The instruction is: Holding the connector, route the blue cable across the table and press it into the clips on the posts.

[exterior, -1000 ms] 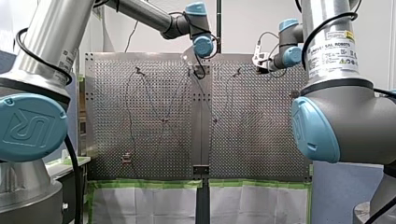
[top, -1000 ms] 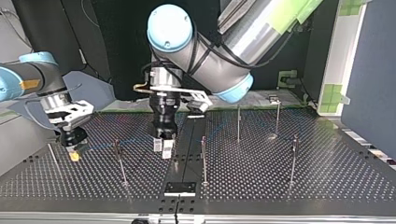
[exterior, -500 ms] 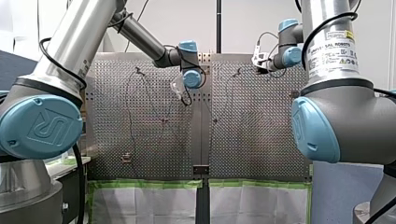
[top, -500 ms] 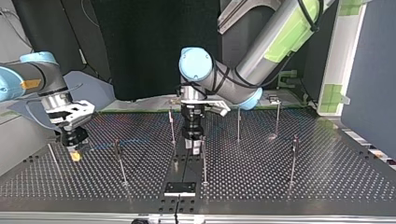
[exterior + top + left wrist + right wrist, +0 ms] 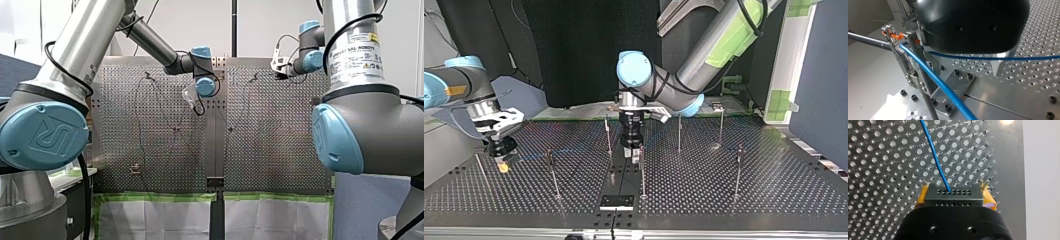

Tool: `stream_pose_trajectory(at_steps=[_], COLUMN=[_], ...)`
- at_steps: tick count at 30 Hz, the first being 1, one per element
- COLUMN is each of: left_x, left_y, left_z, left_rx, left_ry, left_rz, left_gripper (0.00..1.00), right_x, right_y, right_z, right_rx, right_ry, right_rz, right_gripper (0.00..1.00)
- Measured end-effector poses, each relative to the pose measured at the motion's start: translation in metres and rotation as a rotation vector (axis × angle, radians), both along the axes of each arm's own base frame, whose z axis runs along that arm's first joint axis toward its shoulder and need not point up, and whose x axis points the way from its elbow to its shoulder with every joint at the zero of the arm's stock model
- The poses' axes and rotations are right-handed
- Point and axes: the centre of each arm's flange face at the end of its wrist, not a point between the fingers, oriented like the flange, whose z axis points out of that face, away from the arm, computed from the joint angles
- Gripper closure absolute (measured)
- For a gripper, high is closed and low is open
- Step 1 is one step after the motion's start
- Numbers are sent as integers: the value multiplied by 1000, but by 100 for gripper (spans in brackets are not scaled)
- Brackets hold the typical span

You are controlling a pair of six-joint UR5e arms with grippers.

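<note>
A perforated metal table [image 5: 749, 200] with slim posts [image 5: 642, 172] standing on it; both arms reach over it.

You can follow the thin, glossy blue cable [image 5: 934, 157] into a black multi-hole connector [image 5: 954, 197], clamped between the yellow pads [image 5: 922, 195] of my right gripper [image 5: 954, 192] at the top view's left. Farther along, the cable runs past the spread metal fingers [image 5: 1000, 65] of my left gripper [image 5: 966, 71], mid-table, and reaches an orange clip [image 5: 895, 36] just beside it. Letters K, L, M mark the table edge. The right arm's label [image 5: 356, 52] reads UNIVERSAL ROBOTS, and the left arm's cap [image 5: 35, 136] reads UR.
</note>
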Motion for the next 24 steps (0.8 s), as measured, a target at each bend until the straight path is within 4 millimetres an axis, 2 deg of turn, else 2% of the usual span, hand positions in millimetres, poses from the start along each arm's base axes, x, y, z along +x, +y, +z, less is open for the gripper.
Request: stream_pose_trajectory(at_steps=[24], left_x=[0], left_y=[0], left_z=[0], left_rx=[0], left_ry=[0], left_rz=[0], left_gripper=[0], right_x=[0], right_y=[2], right_z=[-7], right_rx=[21], right_ry=[2], right_rz=[-53], right_gripper=[100])
